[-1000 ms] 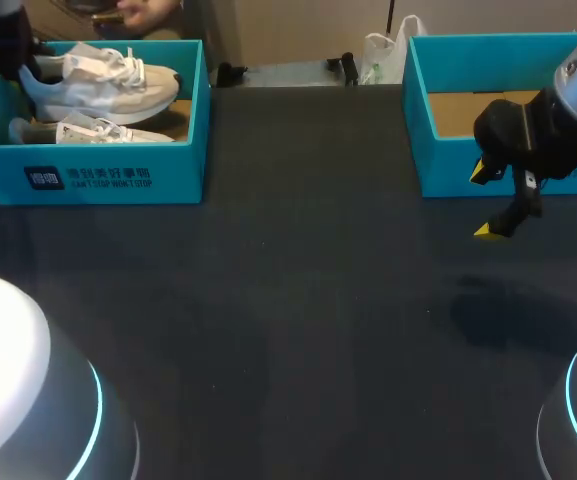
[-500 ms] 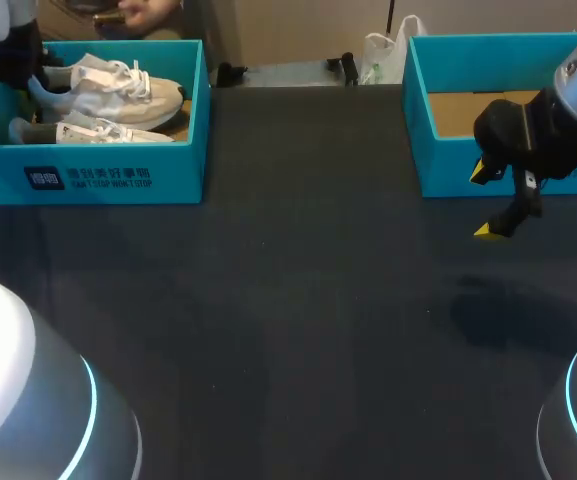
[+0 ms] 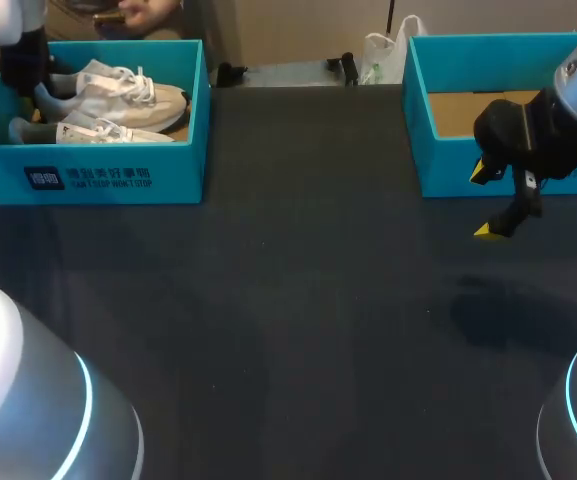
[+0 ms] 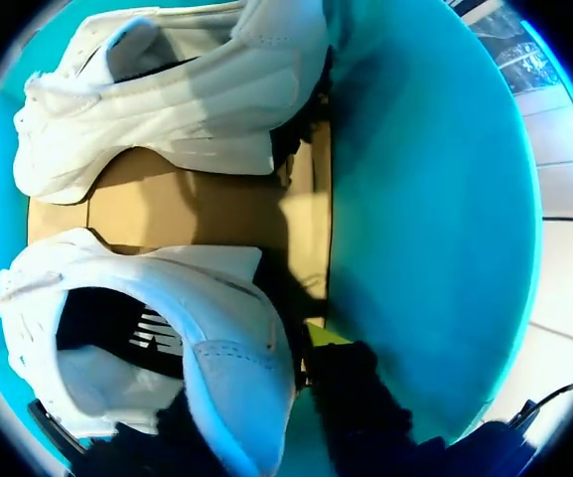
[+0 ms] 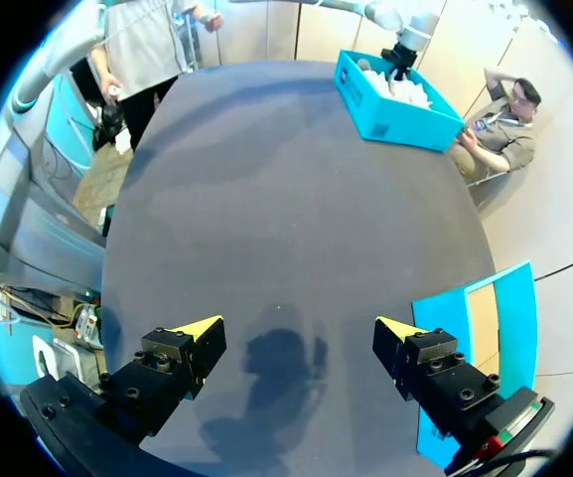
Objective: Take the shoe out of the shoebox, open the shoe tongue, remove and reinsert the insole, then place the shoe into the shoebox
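The left gripper (image 4: pixel 258 390) clamps the shoe (image 4: pixel 167 328) by its heel inside the shoebox (image 4: pixel 425 199); the right gripper (image 5: pixel 296 333), spread wide, hangs empty above the table (image 5: pixel 266 179).

Soft overhead light — faint shadows on table (image 3: pixel 288 250).

Table (image 3: pixel 298 300): dark, matte top, a faint shadow on its right part | Spare box (image 3: pixel 448 172): teal, open-topped, brown cardboard floor, standing at the table's far right corner | Second shoe (image 3: pixel 93 131): white, laced, lying on brown cardboard at the far left corner.
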Robot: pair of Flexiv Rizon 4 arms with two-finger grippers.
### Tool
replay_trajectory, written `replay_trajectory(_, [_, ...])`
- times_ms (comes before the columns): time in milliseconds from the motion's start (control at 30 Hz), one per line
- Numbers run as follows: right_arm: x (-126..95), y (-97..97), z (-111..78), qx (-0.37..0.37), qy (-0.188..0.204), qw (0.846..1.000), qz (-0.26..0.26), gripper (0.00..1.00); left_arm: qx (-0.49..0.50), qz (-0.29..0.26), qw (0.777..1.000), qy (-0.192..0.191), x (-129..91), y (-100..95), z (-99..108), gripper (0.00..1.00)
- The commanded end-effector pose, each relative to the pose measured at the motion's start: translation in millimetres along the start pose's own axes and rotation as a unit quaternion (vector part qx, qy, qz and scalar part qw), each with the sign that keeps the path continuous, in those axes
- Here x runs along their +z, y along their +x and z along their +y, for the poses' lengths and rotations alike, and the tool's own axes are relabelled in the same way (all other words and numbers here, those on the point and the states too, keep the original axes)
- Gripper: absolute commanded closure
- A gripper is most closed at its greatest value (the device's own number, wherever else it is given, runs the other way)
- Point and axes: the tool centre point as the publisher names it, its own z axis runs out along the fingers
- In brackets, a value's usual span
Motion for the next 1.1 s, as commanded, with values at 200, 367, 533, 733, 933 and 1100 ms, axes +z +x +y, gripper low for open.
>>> replay_trajectory(200, [1,0.5,-0.5,0.0,0.0,1.0,-0.001,0.0,0.014,-0.009,1.0,0.02,-18,4.4,0,0.22])
replay_trajectory(367, [1,0.5,-0.5,0.0,0.0,1.0,-0.001,0.0,0.021,-0.021,0.999,0.019,-36,3.8,-7,0.22])
replay_trajectory(533, [1,0.5,-0.5,0.0,0.0,1.0,-0.001,0.0,0.03,-0.027,0.999,0.018,-52,0.9,-16,0.41])
replay_trajectory(733, [1,0.5,-0.5,0.0,0.0,1.0,-0.001,0.0,0.042,-0.041,0.998,0.016,-71,-3.0,-29,0.36])
replay_trajectory(933, [1,0.5,-0.5,0.0,0.0,1.0,-0.001,0.0,0.05,-0.053,0.997,0.007,-90,-5.8,-42,0.37])
replay_trajectory(1100, [1,0.5,-0.5,0.0,0.0,1.0,-0.001,0.0,0.05,-0.059,0.997,0.007,-101,-5.6,-59,0.42])
